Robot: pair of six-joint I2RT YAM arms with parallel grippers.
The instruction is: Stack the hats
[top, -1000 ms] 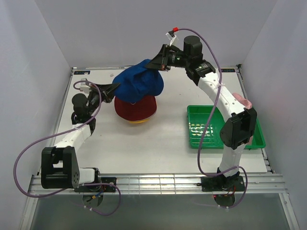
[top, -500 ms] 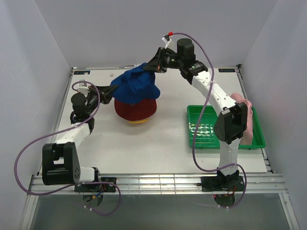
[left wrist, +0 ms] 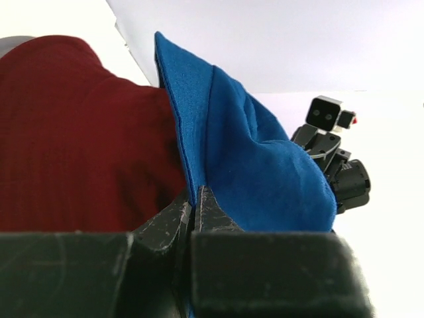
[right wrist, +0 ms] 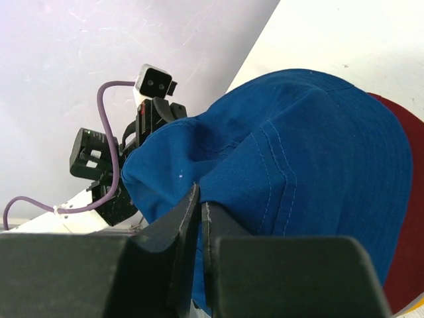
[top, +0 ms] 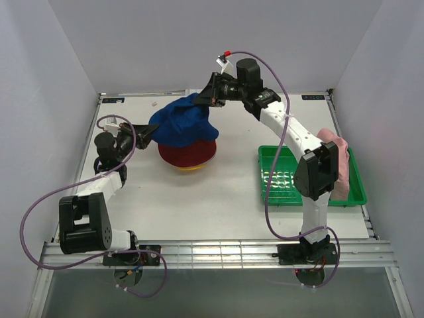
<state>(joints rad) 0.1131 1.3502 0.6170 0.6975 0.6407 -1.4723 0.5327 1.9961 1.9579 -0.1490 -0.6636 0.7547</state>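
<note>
Now the step in hand is, I judge, to set the blue hat (top: 182,122) on the pile. At the left, the left claw (top: 151,130) is closed on the brim of this hat; its wrist view shows the fabric pinched btw the two fingers (left wrist: 173,215). The hat hangs stretched over the dark red hat (top: 192,154), and a thin edge of the yellow hat (top: 187,169) shows under the red one. At the rear, the right claw (top: 203,99) is closed on the opposite side of the brim, somewhat higher than the left one.

Next move, in my opinion: both claws go down together until the blue crown sits fully on the red crown, then let go.

Room: the pile is near the back edge of the counter (top: 218,205), so there is little space behind the right claw. Bare counter lies in front of the pile and btw pile and green tray (top: 265,179). The pink hat (top: 331,138) lies at the tray's right side, partly hidden by the arm, not yet stacked.
</note>
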